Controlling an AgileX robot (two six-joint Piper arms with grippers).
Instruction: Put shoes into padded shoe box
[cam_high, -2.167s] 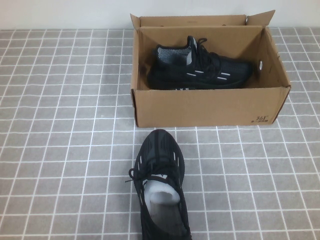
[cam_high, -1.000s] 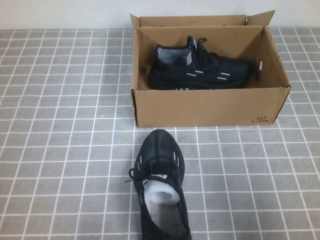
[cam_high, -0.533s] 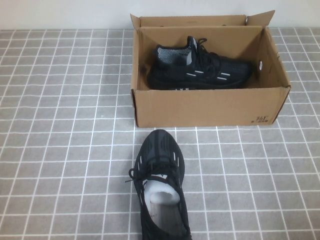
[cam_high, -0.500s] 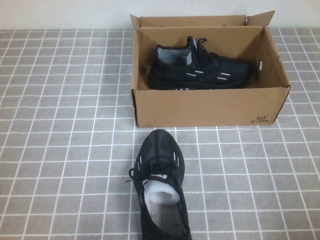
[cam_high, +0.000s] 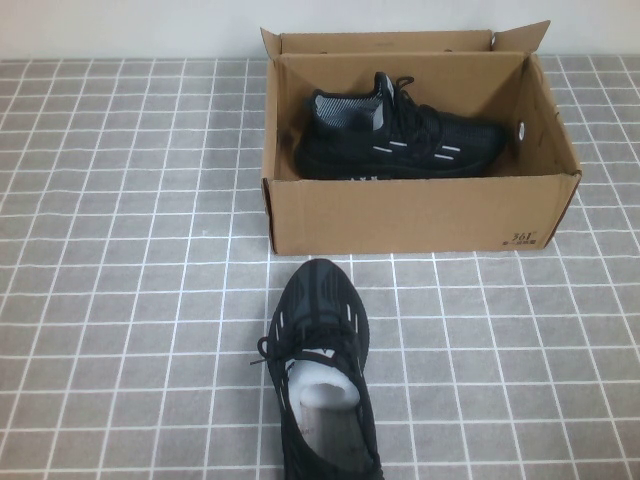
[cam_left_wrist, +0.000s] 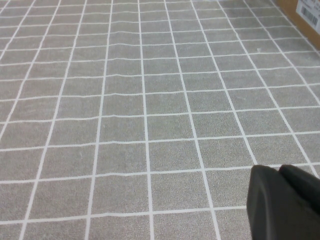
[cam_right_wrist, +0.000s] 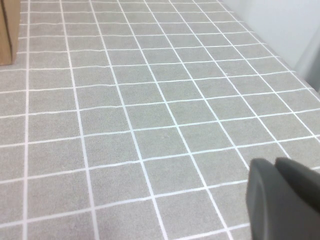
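The brown cardboard shoe box (cam_high: 410, 215) stands open at the back middle of the table. One black sneaker (cam_high: 400, 140) sits upright inside it. The other black sneaker (cam_high: 322, 370) with white paper stuffing stands on the grey tiled cloth in front of the box, toe toward the box. Neither arm shows in the high view. My left gripper (cam_left_wrist: 278, 171) is shut and empty over bare tiles; a corner of the box (cam_left_wrist: 306, 15) shows far off. My right gripper (cam_right_wrist: 276, 165) is shut and empty over bare tiles; the box's edge (cam_right_wrist: 9, 30) shows at the side.
Grey tiled cloth (cam_high: 120, 250) covers the table on both sides of the box and shoe. A pale wall (cam_high: 130, 25) runs behind the box. The table's edge shows in the right wrist view (cam_right_wrist: 300, 60).
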